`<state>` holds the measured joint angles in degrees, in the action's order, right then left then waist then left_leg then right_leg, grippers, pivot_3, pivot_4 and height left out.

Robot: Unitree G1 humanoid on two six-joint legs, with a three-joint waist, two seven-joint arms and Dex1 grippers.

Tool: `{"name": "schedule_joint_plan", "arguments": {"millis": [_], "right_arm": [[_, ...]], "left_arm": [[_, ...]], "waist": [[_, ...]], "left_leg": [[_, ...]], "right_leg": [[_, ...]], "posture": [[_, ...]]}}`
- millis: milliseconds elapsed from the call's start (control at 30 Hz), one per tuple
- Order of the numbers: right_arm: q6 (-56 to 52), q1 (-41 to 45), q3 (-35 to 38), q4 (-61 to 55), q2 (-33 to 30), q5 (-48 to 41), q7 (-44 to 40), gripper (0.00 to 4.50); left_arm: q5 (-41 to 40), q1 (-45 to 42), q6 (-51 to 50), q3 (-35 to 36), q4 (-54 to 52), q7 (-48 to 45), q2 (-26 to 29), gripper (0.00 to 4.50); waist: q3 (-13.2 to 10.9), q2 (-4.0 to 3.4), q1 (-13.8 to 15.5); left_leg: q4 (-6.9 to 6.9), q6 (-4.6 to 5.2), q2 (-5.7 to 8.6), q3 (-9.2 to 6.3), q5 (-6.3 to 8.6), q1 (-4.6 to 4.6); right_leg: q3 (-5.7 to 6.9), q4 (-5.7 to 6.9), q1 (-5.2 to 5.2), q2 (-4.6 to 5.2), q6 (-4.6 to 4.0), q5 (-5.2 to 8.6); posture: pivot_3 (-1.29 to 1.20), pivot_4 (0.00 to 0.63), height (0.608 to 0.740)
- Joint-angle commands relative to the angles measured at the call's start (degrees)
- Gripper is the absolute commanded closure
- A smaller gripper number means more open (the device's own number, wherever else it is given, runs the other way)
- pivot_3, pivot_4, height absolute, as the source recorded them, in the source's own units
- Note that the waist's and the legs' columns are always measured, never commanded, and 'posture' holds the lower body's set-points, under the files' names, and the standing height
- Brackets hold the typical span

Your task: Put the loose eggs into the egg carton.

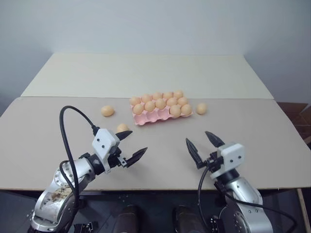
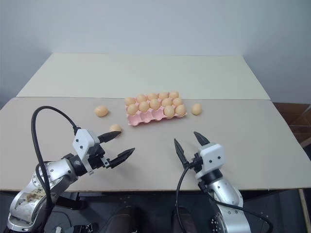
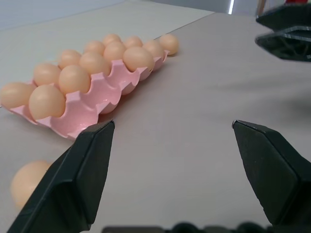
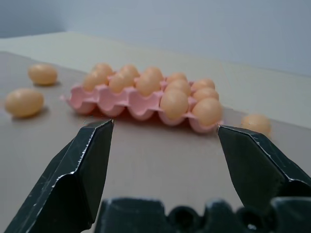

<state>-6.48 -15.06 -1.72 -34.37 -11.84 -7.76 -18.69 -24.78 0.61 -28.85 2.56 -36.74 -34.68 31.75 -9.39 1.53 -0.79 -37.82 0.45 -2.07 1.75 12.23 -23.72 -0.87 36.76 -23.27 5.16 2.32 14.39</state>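
I see the egg carton (image 1: 160,112) lying flat in the middle of the worktop (image 1: 272,145), long side roughly parallel to the near edge, slightly skewed. Its back two rows are filled with tan-orange eggs. The front row holds two eggs at the right end; the three cups to the left in that row are empty.

Three loose eggs lie on the bare surface. One egg (image 1: 201,108) sits just beside the carton's right end, not touching. A second egg (image 1: 107,111) lies off the carton's left end, apart from it. A third egg (image 1: 122,128) lies nearer the near edge, left of the carton's front-left corner, partly behind the left fingertip from the head view.

Left end effector (image 1: 131,146) hovers over the near-left part of the worktop, fingers spread wide, nothing between them. Right end effector (image 1: 204,145) hovers over the near-right part, fingers also spread, empty, pointing toward the carton. Both sit well short of the carton.
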Motion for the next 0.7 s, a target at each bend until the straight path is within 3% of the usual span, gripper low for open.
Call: {"name": "schedule_joint_plan", "arguments": {"millis": [33, 300, 433, 600, 700], "right_arm": [[-1.18, 1.03, -0.69, -2.09, -0.68, 2.36, 1.5, 0.51], [-16.59, 15.99, 2.41, 1.99, 4.19, 4.18, 11.17, 0.51], [-23.25, 26.7, 5.25, 6.24, 5.25, 2.84, 13.53, 0.02], [-31.62, 42.53, 7.16, 19.4, 4.49, 7.88, 20.9, 0.02], [-34.89, 49.5, 9.4, 26.86, 4.18, 6.39, 21.49, 0.02]], "left_arm": [[0.71, -2.84, 0.79, -1.24, 0.09, -1.89, 1.77, 0.31], [3.43, -12.32, -0.88, -7.77, 4.54, -2.06, 1.52, 0.31], [5.24, -15.47, -0.86, -10.41, 6.34, -2.38, 0.9, 0.31], [4.96, -17.47, -1.91, -12.26, 6.52, -2.93, 0.26, 0.31], [5.12, -18.12, -1.8, -12.84, 6.72, -3.11, -0.03, 0.31]], "waist": [[0.0, 0.0, -0.06], [0.0, 0.01, 0.1], [-0.01, 0.01, 0.01], [-0.01, 0.0, -0.2], [-0.01, 0.0, -0.1]], "left_leg": [[0.0, 0.0, -0.02, -0.01, 0.0, 0.01], [0.0, 0.0, 0.06, 0.0, 0.0, -0.06], [0.0, 0.0, 0.09, -0.01, -0.01, -0.11], [-0.01, 0.02, 0.11, 0.01, -0.02, -0.08], [0.0, 0.02, 0.11, 0.0, -0.02, -0.09]], "right_leg": [[0.0, 0.0, 0.01, -0.02, 0.01, 0.11], [-0.02, 0.0, -0.01, -0.03, 0.01, -0.18], [-0.02, 0.01, -0.04, -0.03, 0.04, -0.19], [-0.06, 0.06, -0.05, -0.05, 0.05, -0.22], [-0.04, 0.08, -0.06, -0.06, 0.06, -0.21]], "posture": [[0.0, 0.15, 0.74], [0.0, 0.15, 0.74], [0.0, 0.15, 0.74], [0.0, 0.15, 0.74], [0.0, 0.15, 0.74]]}}
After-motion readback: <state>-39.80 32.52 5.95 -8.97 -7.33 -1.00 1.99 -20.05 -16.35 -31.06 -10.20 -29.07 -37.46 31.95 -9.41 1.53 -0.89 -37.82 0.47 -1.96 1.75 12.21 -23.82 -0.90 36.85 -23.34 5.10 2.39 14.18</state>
